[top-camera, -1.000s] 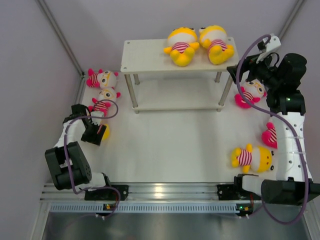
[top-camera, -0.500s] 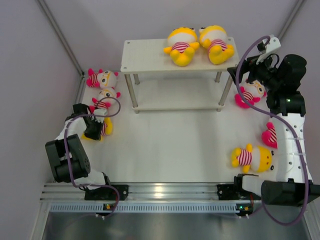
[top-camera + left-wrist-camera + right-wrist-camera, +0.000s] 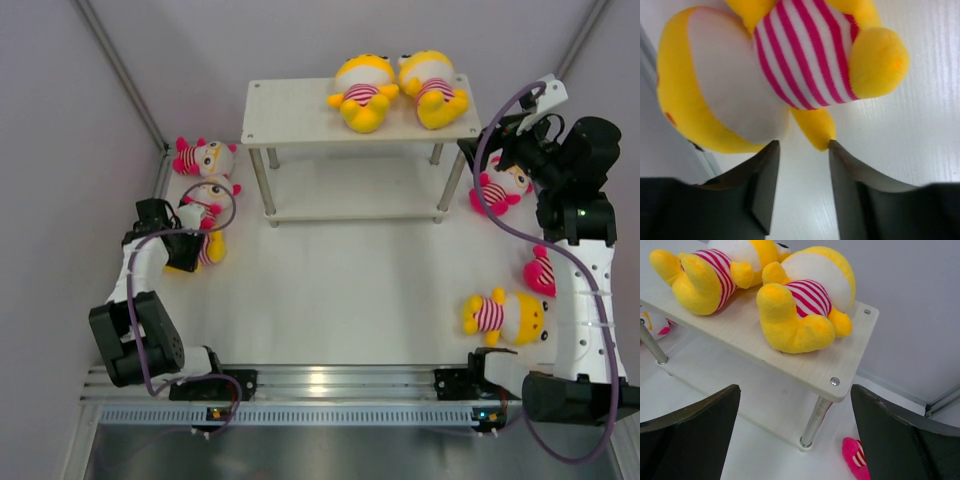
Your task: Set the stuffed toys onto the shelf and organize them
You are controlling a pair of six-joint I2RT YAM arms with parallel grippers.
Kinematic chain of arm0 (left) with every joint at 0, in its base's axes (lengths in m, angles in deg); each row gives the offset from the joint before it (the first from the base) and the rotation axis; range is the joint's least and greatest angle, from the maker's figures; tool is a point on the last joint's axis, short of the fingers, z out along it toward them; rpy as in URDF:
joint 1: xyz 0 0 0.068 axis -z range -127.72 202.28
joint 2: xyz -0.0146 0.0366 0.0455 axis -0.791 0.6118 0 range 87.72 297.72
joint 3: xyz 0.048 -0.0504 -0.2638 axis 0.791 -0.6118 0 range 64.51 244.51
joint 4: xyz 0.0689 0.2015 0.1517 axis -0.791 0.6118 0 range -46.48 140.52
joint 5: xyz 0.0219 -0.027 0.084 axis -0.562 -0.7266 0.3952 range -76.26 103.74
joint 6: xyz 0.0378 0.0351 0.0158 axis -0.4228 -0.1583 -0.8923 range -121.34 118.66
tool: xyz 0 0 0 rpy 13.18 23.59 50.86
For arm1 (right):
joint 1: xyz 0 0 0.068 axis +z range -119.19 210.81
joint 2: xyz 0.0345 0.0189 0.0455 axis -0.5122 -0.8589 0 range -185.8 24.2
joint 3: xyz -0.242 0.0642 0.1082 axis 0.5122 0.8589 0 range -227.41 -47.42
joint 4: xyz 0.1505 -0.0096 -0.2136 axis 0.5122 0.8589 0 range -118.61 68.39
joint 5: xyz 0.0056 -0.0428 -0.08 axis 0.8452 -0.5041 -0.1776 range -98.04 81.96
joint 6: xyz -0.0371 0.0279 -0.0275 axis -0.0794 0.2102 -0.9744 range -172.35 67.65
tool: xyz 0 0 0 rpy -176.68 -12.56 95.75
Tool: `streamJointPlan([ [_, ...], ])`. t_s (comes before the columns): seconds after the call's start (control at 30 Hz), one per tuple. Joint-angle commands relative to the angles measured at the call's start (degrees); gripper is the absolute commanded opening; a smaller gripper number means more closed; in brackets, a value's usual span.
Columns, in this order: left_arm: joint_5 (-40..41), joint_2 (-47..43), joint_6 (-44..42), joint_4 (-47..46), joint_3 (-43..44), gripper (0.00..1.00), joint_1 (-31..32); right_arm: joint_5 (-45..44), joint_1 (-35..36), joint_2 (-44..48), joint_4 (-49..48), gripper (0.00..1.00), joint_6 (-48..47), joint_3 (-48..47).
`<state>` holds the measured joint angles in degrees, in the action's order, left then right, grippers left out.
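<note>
Watch the left tool [image 3: 802, 147]: partly apart, clamped on nothing, tips just short of one arm of the yellow doll [image 3: 805, 55] lying on the counter [image 3: 340, 290] at the far left, just beside a pink doll [image 3: 205, 205]. On closing here, would likely catch only that small soft arm, or miss it altogether; expect then a slip, or a doll dangling and swinging on the way to the shelf [image 3: 300, 115]. Better to reach deeper, around the striped body. Mind also the right tool [image 3: 795, 392]: wide apart, empty, hanging beside the shelf's right corner, near the two yellow dolls [image 3: 362, 92] already on top; with a careless sweep, could knock one off.
</note>
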<state>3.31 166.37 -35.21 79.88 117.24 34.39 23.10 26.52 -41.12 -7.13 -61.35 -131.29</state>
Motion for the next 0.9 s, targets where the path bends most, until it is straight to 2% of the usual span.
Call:
streamJointPlan([
  [0.0,5.9,0.0,2.8,-1.2,3.7,0.54,0.0,0.6,-0.5,1.5,-1.5,0.93,-0.8,0.3],
  [0.17,9.7,3.4,8.2,-1.4,7.7,0.72,-0.2,0.9,-0.5,1.5,-1.5,0.92,-0.9,0.6],
  [0.23,9.8,5.2,10.1,-1.4,9.8,0.85,-0.6,1.0,-0.5,1.5,-1.5,0.92,-1.1,0.8],
  [0.27,9.8,7.4,10.8,-1.5,10.7,0.87,-1.2,0.9,-0.5,1.6,-1.4,0.92,-1.1,0.9],
  [0.47,9.7,16.0,14.5,-1.4,14.9,0.89,-3.0,0.9,-0.5,1.7,-0.9,0.92,-1.1,0.6],
  [0.6,9.4,17.5,15.1,-1.3,13.5,0.86,-3.0,0.5,-0.4,2.1,-0.8,0.92,-1.3,0.9],
  [0.63,9.6,17.8,15.3,-1.2,13.4,0.84,-3.0,0.4,-0.4,2.0,-0.9,0.92,-1.3,0.9],
  [0.73,9.4,18.6,14.4,-1.2,12.8,0.53,-3.0,0.4,-0.2,1.7,-0.6,0.92,-1.1,0.5],
  [0.8,8.3,18.1,12.9,-1.3,12.2,0.12,-3.0,0.3,0.0,1.9,-0.4,0.92,-1.3,0.2],
  [0.83,7.9,16.9,12.5,-1.3,12.0,0.00,-3.0,0.2,0.1,2.2,-0.3,0.92,-1.4,0.2],
  [0.87,6.1,15.9,11.7,-1.2,11.8,0.00,-3.0,0.2,0.2,2.5,-0.2,0.92,-1.4,0.0],
])
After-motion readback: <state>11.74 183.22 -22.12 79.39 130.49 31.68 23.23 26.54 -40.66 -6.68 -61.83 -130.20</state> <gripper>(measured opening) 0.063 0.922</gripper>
